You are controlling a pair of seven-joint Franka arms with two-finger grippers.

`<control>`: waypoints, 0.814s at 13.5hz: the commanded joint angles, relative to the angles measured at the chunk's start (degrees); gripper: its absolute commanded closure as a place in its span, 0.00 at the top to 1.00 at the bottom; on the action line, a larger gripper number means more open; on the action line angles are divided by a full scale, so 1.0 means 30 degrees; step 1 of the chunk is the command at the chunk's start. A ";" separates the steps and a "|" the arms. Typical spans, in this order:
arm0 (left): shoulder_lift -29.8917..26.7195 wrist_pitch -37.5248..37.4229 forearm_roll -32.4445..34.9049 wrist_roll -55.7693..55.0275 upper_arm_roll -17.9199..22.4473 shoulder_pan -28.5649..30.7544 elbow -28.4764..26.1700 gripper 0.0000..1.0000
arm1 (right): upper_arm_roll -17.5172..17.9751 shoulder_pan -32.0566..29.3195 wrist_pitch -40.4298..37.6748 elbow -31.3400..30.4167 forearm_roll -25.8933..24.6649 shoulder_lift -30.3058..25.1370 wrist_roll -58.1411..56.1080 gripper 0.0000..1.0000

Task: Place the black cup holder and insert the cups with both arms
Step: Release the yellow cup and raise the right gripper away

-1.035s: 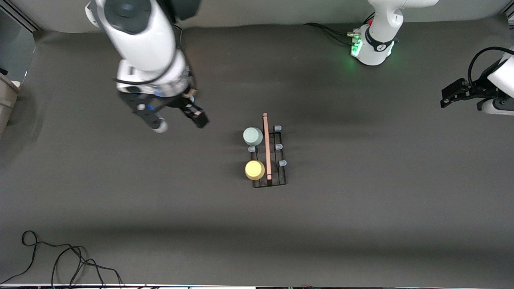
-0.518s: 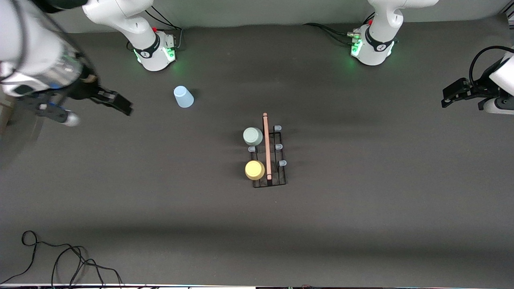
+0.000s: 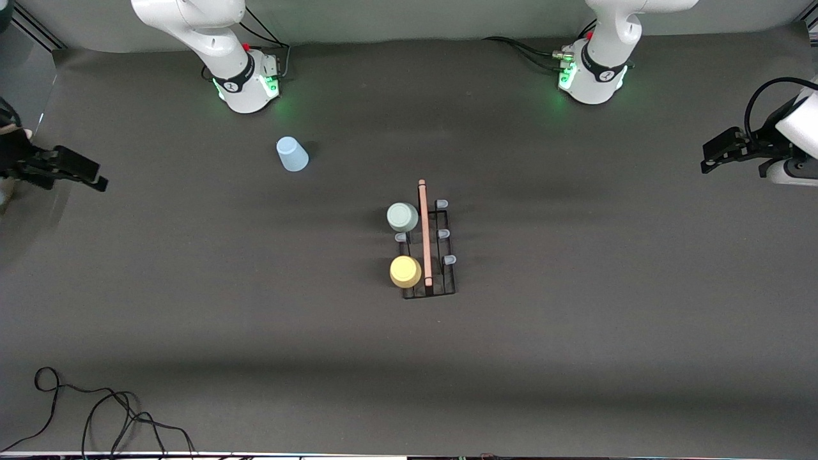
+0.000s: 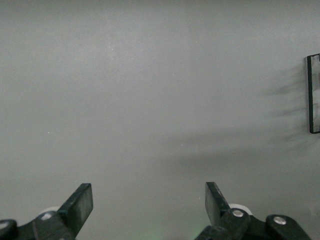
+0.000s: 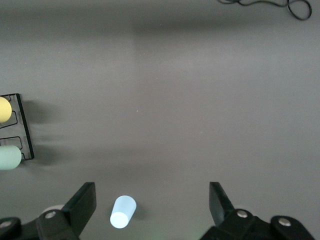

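The right end effector (image 3: pixel 61 169) has swung away fast: a second ago it hung over the middle of the surface (image 3: pixel 575 358) close to the black cup holder (image 3: pixel 428 246), half a second ago it was already out toward the right arm's end, and now it hangs over that very edge with its fingers spread wide and nothing between them. Its departure has uncovered the pale blue cup (image 3: pixel 292 154), which lies well apart from that end effector, alone on the surface, near the right arm's base (image 3: pixel 246 83) and apart from the holder. The holder itself has not shifted; it stands in the middle of the surface, far from both end effectors, with the mint green cup (image 3: pixel 402 217) and the yellow cup (image 3: pixel 406 271) already seated upside down on pegs along one side of the wooden handle (image 3: pixel 424 233). The left end effector (image 3: pixel 725 148) waits over the left arm's end of the surface, fingers likewise spread and empty, unchanged through the last second. Judging from this, two cups are in and the blue one remains outside the rack, so the withdrawal looks like a retreat rather than a finish.
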 commanded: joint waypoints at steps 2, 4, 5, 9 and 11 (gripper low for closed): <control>0.0268 -0.0233 -0.0131 0.0070 0.0066 -0.0028 0.0634 1.00 | -0.0123 0.0119 0.0558 -0.0333 -0.0559 -0.0247 -0.1342 1.00; 0.0297 -0.0291 -0.0131 0.0070 0.0066 -0.0028 0.0634 1.00 | -0.0880 0.0614 0.0587 -0.0304 -0.0501 -0.0247 -0.1344 1.00; 0.0297 -0.0292 -0.0131 0.0099 0.0095 0.0001 0.0634 1.00 | -0.1146 0.0994 0.0587 -0.0304 -0.0500 -0.0247 -0.1344 1.00; 0.0268 -0.0379 -0.0131 -0.0047 0.0095 -0.0028 0.0605 1.00 | -0.1266 0.1057 0.0266 -0.0392 -0.0297 -0.0393 -0.1315 1.00; 0.0268 -0.0380 -0.0131 -0.0047 0.0095 -0.0028 0.0605 1.00 | -0.1237 0.1086 0.0236 -0.0392 -0.0295 -0.0335 -0.1315 1.00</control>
